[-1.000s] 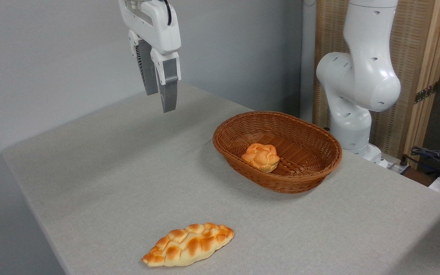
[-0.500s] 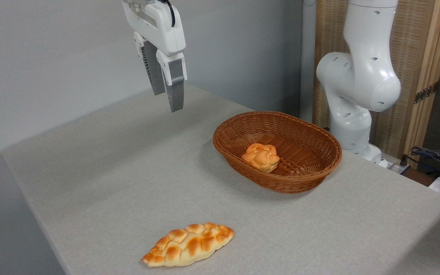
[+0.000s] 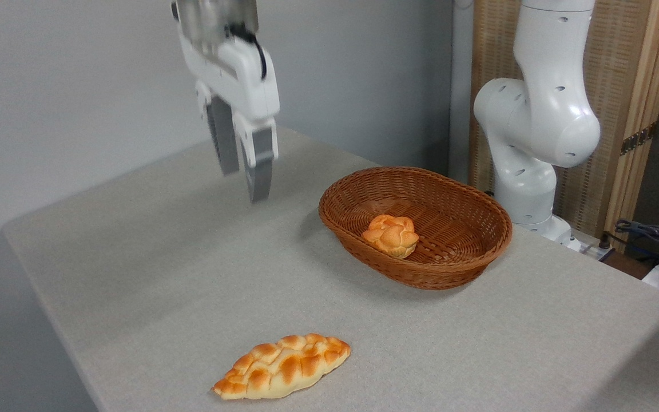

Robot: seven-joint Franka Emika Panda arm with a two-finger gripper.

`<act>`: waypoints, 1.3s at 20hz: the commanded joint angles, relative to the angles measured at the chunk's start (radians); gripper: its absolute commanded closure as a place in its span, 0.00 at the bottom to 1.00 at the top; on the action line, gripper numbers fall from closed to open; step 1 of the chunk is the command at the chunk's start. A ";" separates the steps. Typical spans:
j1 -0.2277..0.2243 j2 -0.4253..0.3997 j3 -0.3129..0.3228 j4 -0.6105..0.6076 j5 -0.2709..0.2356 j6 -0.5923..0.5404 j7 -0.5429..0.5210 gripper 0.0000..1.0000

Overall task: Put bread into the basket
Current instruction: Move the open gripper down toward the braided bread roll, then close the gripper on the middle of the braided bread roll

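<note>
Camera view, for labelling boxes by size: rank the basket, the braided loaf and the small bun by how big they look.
1. basket, clearly the largest.
2. braided loaf, shorter than the basket though nearer the camera.
3. small bun, smallest; it lies farther back inside the basket, which shrinks it somewhat.

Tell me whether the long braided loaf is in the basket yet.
Not yet. The loaf lies flat on the table, apart from the basket.
</note>
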 commanded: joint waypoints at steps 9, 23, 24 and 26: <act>0.003 0.128 0.166 -0.078 0.115 0.227 0.192 0.00; 0.008 0.255 0.200 -0.094 0.118 0.315 0.279 0.00; 0.008 0.265 0.200 -0.094 0.118 0.319 0.279 0.00; 0.016 0.279 0.200 -0.095 0.118 0.321 0.281 0.00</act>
